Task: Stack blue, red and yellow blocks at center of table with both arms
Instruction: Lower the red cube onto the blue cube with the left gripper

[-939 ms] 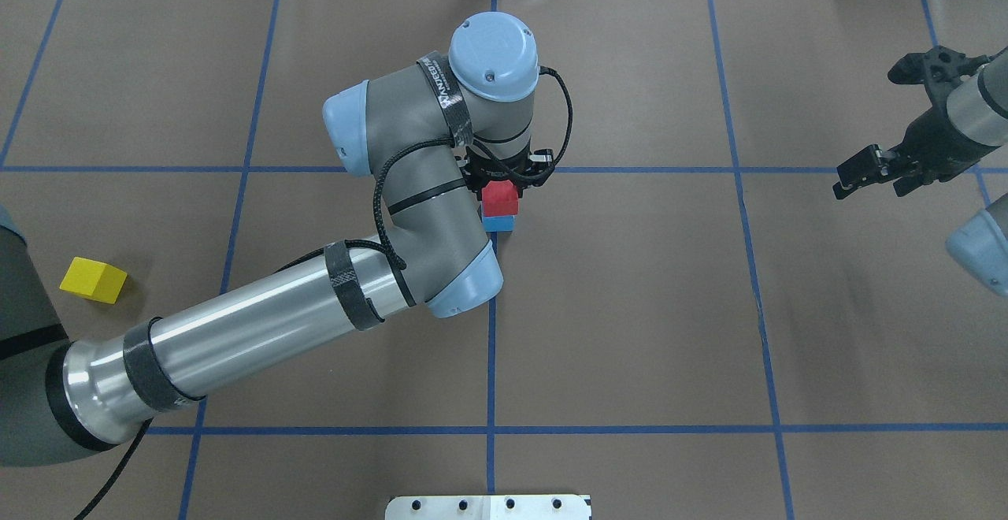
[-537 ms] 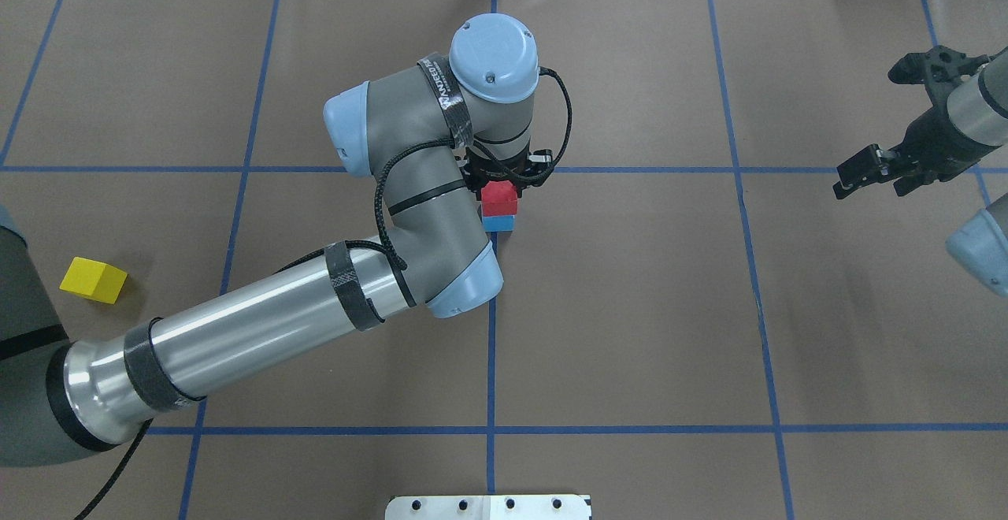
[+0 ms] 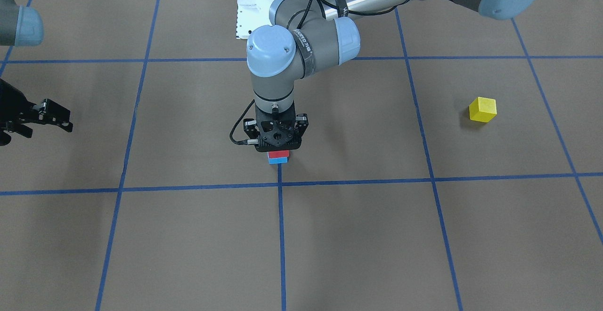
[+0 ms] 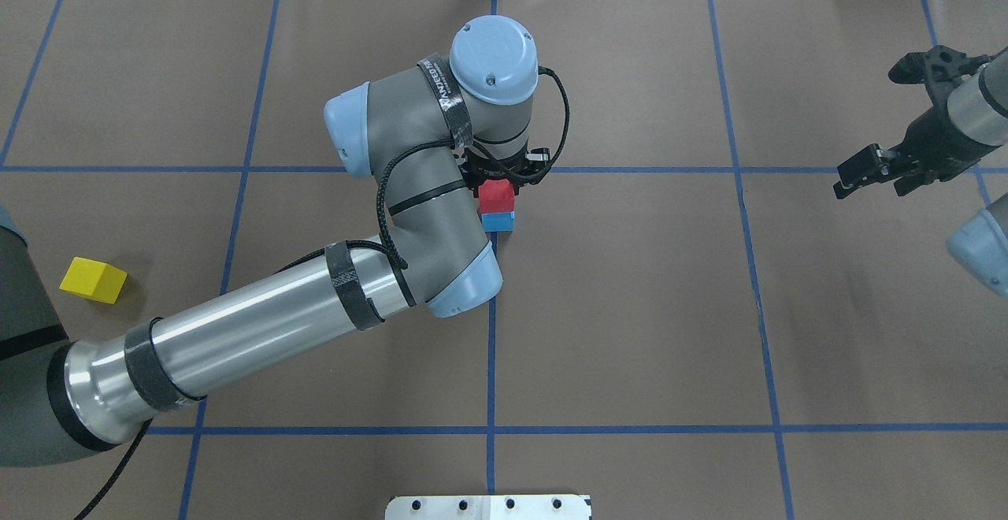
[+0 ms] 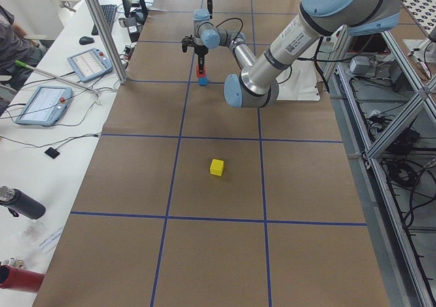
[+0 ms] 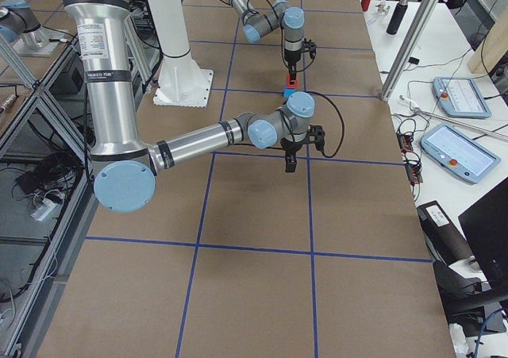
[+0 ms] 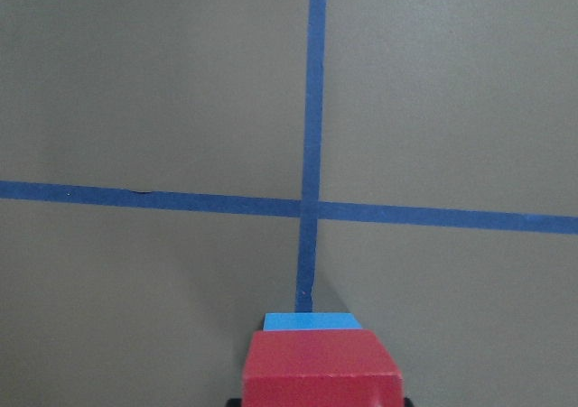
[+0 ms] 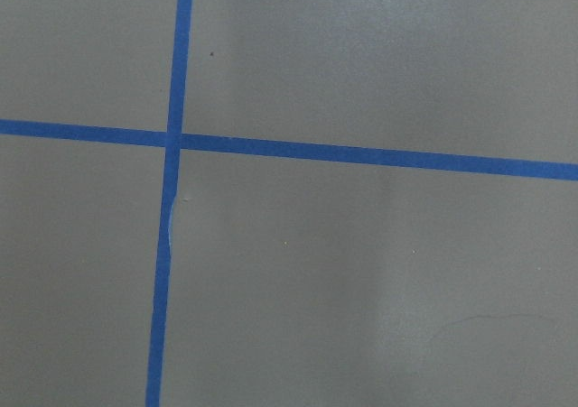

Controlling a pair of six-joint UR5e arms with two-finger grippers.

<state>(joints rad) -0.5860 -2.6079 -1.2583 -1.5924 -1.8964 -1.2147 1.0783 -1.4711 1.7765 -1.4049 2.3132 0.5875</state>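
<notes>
Left claw [image 3: 278, 147]: gripped the red cube block [image 4: 497, 196] atop the blue cube block [image 4: 498, 222]
Right claw [image 4: 870, 173]: hung open, well apart
Yellow cube block [image 4: 94, 279]: sat on brown tabletop [image 4: 630, 307]

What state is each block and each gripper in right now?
red block, on the blue block, gripped.
blue block, on the table, bottom of stack.
yellow block, alone on the table, untouched.
left gripper, shut on the red block.
right gripper, open, empty.

top of red block [image 4: 498, 195]: covered by left gripper [image 3: 278, 148]; yellow block [image 4: 93, 280]: alone on mat [image 4: 630, 307], open all round
</notes>
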